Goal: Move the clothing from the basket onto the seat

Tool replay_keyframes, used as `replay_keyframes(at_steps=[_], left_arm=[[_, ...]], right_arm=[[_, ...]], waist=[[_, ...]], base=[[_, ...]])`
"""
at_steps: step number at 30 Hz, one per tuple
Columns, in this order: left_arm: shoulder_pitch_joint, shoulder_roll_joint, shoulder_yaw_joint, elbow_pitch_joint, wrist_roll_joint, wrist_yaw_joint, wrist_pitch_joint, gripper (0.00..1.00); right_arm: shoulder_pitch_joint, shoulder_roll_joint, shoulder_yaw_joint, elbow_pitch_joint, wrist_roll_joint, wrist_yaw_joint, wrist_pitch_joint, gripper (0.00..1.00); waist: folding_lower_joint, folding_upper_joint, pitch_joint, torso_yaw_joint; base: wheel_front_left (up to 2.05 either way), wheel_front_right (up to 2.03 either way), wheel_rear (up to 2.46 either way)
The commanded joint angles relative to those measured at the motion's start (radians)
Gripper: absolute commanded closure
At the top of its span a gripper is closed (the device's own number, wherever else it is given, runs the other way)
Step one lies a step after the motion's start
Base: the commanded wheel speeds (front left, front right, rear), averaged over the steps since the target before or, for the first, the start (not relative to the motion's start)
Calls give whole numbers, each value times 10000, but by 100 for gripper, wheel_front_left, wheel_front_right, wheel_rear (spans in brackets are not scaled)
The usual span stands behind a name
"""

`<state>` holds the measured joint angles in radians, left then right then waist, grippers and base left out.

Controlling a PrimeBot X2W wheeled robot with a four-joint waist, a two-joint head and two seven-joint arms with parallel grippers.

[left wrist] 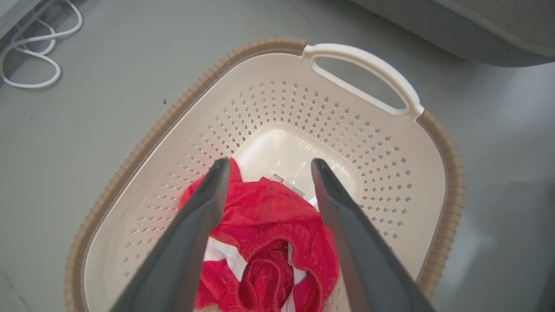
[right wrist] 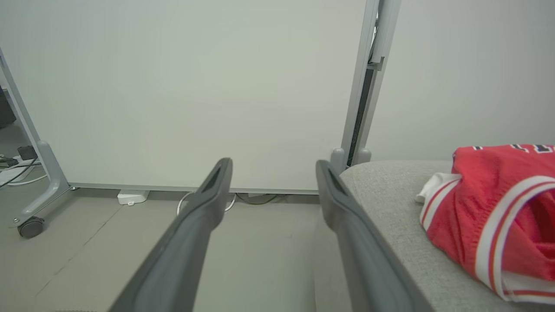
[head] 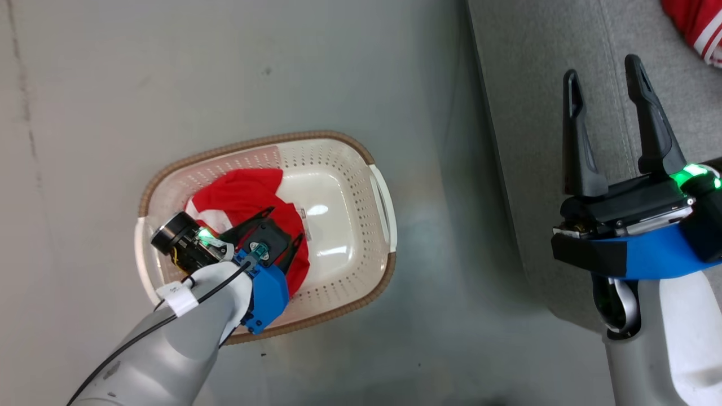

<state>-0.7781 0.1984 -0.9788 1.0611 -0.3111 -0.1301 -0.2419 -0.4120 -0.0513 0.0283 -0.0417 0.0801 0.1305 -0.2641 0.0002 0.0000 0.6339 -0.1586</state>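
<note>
Down inside the basket [left wrist: 173, 117], left gripper [left wrist: 269, 164] hangs with its two dark fingers spread apart, astride the red shorts [left wrist: 269, 225]. Nothing pinched between them; cannot tell whether the tips touch the cloth.

Shorts lie crumpled, elastic waistband up, white trim showing, against the left side of the basket floor. From the head camera they sit in the basket's left half [head: 242, 194], partly under the left gripper [head: 287, 223]. Label sticker [left wrist: 288, 184] pokes out at the far edge of the cloth, on the bare cream bottom. White handle [left wrist: 368, 58] on the basket's right end, toward the sofa [left wrist: 477, 26]. Brown rim [head: 254, 144]; basket stands on the grey floor [head: 169, 84], just apart from the sofa.

Right gripper [head: 602, 66] held over the left edge of the grey sofa [head: 536, 113], fingers parted, holding nothing. Wrist camera: same gripper [right wrist: 273, 164] looks along the sofa edge [right wrist: 390, 186] toward a white panel [right wrist: 195, 86] on a castor [right wrist: 31, 226].

Red jersey [right wrist: 498, 208], white-striped trim, lies bunched on the sofa cushion, right of the right gripper and clear of it; head camera catches its corner far right [head: 696, 22].

White cable [left wrist: 30, 65] looped on the floor, well left of the basket.
</note>
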Motion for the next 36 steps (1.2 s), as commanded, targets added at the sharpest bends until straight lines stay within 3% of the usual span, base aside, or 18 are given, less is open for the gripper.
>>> replay_keyframes(at_steps=[1,13,18,24,36], left_arm=[[-329,51,-295,281,-42,-2,111,0],[-1723,166,-2207,1815,0,-3,1563,0],[-2258,326,-2770,2049,651,-3,2352,0],[-2673,426,-2959,2174,1463,-3,3039,0],[-3445,687,-2983,2268,1939,178,3102,0]], right_arm=[[-253,16,32,-98,17,5,-6,0],[-647,16,75,-691,3,5,-6,0],[-756,16,76,-1099,-18,5,-6,0],[-834,16,127,-1447,-115,3,-6,0],[-653,16,276,-2175,-190,5,-6,0]], waist=[[-2,0,558,-292],[-2,0,2085,-592],[-2,0,2672,-621],[-2,0,3138,-623],[-2,0,3968,-935]], base=[[0,0,0],[0,0,0],[0,0,0],[0,0,0],[0,0,0]])
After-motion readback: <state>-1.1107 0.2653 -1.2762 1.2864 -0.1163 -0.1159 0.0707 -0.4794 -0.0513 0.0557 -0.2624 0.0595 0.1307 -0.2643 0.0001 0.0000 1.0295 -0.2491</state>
